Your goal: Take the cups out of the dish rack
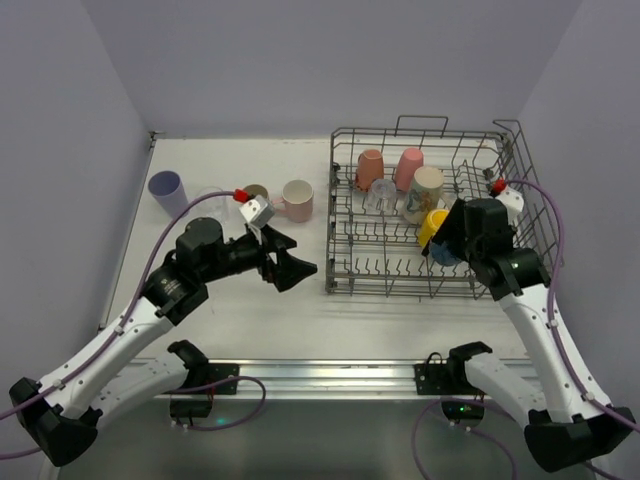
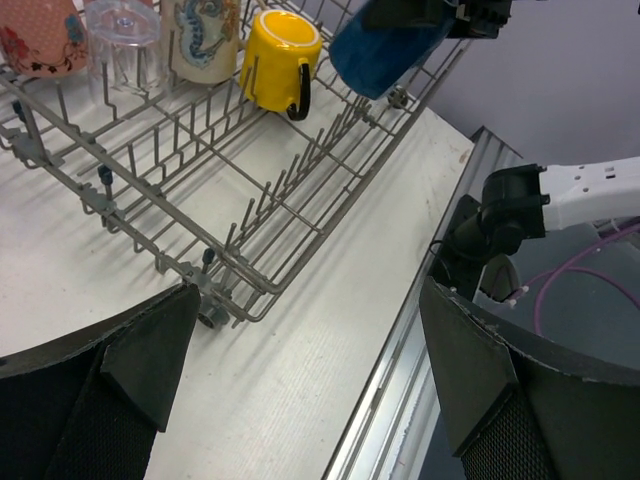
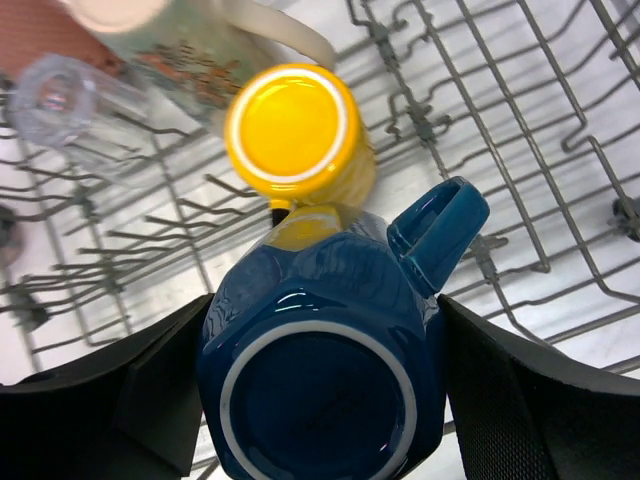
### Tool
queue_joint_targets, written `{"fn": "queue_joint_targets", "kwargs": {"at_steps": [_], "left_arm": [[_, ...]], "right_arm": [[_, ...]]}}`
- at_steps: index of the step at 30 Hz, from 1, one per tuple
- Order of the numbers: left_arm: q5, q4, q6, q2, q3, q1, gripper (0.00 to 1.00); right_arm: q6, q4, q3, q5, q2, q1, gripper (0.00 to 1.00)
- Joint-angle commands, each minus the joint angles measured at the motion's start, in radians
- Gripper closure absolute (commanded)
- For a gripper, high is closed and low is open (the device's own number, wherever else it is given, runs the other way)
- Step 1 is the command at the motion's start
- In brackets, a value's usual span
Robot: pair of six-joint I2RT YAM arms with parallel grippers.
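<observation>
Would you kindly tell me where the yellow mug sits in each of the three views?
Top external: yellow mug in the right half of the dish rack.
Left wrist: top centre, left of the dark blue mug.
Right wrist: upper centre, base toward the camera, just above the dark blue mug.
Shared landmark: the dish rack's grey wire tines.

**Site: robot test cell in a laboratory, not a home kitchen.**

From my console I see a bare white table boxed in by plain lavender walls across the top and both sides of the overhead view. An aluminium mounting rail with black brackets runs along the lower edge, and purple cables run loose. The dish rack and its cups, a dark blue mug among them, are household ware on a test bench.
</observation>
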Motion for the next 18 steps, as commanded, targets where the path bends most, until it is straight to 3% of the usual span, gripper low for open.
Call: {"fn": "queue_joint_targets", "kwargs": {"at_steps": [1, 5, 11, 18], "left_arm": [[0.069, 0.076, -0.064, 0.013, 0.025, -0.008, 0.00], [0.135, 0.273, -0.182, 0.042, 0.002, -0.007, 0.00], [0.221, 0.572, -0.388, 0.164, -0.044, -0.016, 0.00], [0.207, 0.763, -0.484, 0.339, -0.014, -0.040, 0.10]], "right_arm": [[-0.031, 0.100, 0.067, -0.074, -0.080, 0.013, 0.62], [-0.013, 0.252, 0.053, -0.310, -0.160, 0.013, 0.68], [0.041, 0.435, 0.020, -0.485, -0.172, 0.013, 0.69], [0.228, 0.739, -0.108, -0.775, -0.157, 0.015, 0.69]]}}
